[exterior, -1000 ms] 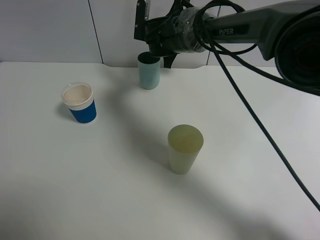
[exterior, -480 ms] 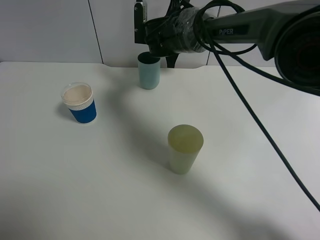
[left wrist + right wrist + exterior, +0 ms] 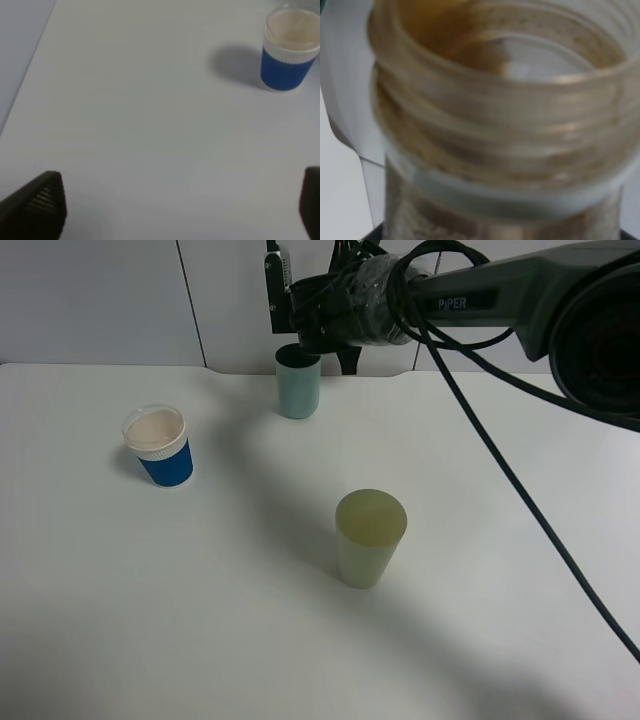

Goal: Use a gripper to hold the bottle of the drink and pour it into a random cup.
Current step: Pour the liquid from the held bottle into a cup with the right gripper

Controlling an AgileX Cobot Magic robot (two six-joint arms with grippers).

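Nearest on the white table [image 3: 150, 620]: pale yellow-green cup [image 3: 369, 538], upright, well apart from everything else. Farther back and to the left: blue cup with a white rim [image 3: 158, 447], upright too. Shows again in the left wrist view, beyond the left gripper [image 3: 172, 210], whose fingers are spread wide above bare tabletop, grasping nothing. Farther still, near the table's back edge: the cup [image 3: 298, 382], teal, upright, dark inside. Over its rim: the right gripper [image 3: 292, 318], clenched on the bottle [image 3: 495, 125]. Fills the right wrist view with an open threaded neck, blurred, the drink [image 3: 435, 25] brown inside. Cannot tell the bottle's tilt from the high view.
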